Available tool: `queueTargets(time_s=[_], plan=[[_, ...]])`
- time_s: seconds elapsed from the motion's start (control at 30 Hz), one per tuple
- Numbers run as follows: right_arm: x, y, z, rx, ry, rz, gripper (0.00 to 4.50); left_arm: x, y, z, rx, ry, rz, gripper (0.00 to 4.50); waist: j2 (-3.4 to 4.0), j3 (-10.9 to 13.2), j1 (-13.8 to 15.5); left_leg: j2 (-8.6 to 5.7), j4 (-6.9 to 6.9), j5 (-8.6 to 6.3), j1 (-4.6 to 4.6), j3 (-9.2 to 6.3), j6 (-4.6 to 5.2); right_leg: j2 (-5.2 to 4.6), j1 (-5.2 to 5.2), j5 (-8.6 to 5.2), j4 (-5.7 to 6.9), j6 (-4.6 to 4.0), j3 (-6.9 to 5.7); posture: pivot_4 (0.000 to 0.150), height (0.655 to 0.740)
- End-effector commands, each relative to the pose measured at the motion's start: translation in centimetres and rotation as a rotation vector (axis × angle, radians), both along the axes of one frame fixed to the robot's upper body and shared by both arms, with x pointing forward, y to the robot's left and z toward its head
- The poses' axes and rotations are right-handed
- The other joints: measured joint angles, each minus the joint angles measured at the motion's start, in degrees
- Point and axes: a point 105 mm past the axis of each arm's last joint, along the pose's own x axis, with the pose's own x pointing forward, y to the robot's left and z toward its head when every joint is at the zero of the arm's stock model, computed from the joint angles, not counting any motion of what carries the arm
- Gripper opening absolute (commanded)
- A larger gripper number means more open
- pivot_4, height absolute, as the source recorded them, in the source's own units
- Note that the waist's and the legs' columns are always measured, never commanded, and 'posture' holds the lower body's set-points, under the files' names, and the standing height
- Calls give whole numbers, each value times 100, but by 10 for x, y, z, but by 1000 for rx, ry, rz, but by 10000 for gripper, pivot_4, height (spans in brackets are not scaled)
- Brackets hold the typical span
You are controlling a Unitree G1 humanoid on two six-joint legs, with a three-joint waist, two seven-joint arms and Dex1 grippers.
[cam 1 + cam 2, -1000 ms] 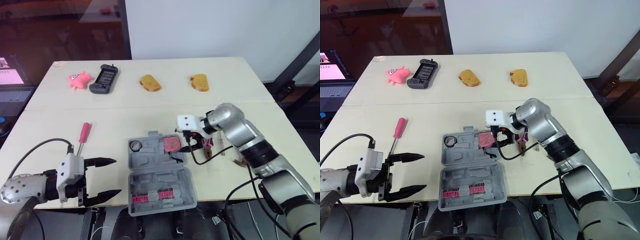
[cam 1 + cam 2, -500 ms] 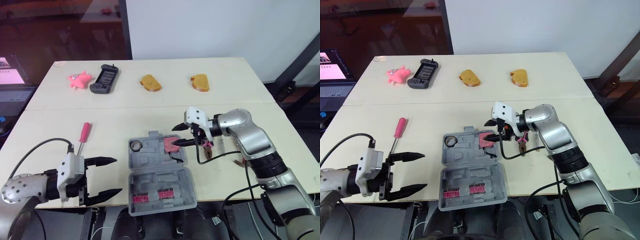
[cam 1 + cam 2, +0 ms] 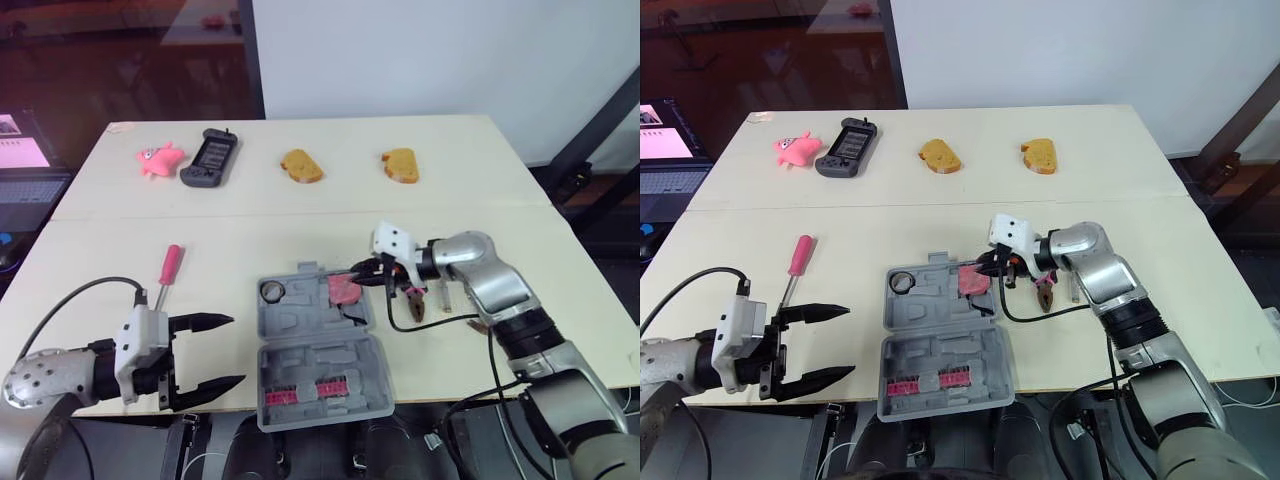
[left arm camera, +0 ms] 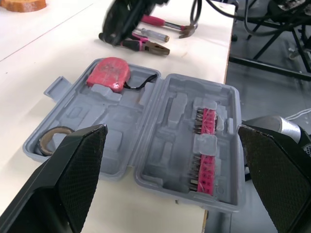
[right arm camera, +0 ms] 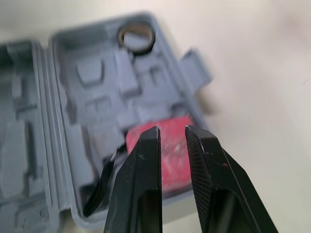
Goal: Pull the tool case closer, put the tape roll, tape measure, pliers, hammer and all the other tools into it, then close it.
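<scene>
The grey tool case [image 3: 310,345] lies open near the table's front edge. In its far half sit a tape roll [image 3: 271,291] and a pink tape measure [image 3: 343,288]; pink bits [image 3: 305,392] fill the near half. My right gripper [image 3: 360,274] hovers at the tape measure's right edge, its fingers [image 5: 150,145] almost together with nothing between them. Pliers [image 3: 415,303], a small screwdriver [image 4: 151,35] and a pink-handled hammer [image 4: 165,23] lie on the table just right of the case. A pink-handled screwdriver [image 3: 168,268] lies left of it. My left gripper [image 3: 215,352] is open, left of the case.
Along the far side of the table [image 3: 250,230] lie a pink toy [image 3: 158,158], a dark game controller [image 3: 208,157] and two bread-like pieces [image 3: 299,166] [image 3: 399,164]. A screen [image 3: 20,150] stands beyond the table's left edge.
My right gripper's fingers have come together from wide open, and its arm has stayed at about the same height beside the case; the tape measure stays in the case. The left arm has not moved.
</scene>
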Motion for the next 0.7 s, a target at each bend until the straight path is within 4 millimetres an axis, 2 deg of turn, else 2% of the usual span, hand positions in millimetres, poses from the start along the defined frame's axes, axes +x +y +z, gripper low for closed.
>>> queueTargets(time_s=[0.03, 0.17, 0.37, 0.53, 0.7], plan=[[3, 3, -9, 7, -5, -5, 8714, -1, -2, 4, -3, -20, -11, 45000, 0, 0, -6, 0, 0, 0, 0, -1, 0, 0, 0, 0, 0, 0, 0, 1500, 7188], [7, 2, -28, -3, 35, -36, 8714, -1, -2, 4, 1, -20, -12, 45000, 0, 0, -9, 0, 0, 0, 0, 1, 0, 1, 1, 0, 0, 0, 0, 1500, 7188], [4, -11, -63, -72, 92, -66, 8714, -2, 0, 5, 6, -20, -5, 45000, -6, -4, 19, 0, 2, 0, 6, 0, 0, 2, 12, 0, -1, 0, 0, 1500, 7188], [3, -12, -79, -94, 116, -71, 8714, -4, 0, 4, 6, -17, -5, 45000, -10, -12, -15, 1, 2, 1, 29, -1, -3, 6, 37, -1, -1, -1, -3, 1500, 7188], [1, -19, -93, -113, 196, -120, 8714, -5, 0, 4, 8, -17, -3, 45000, -13, -19, -23, 3, -13, -3, 102, -11, -3, 2, 83, -11, -15, -17, -3, 1500, 7188]])
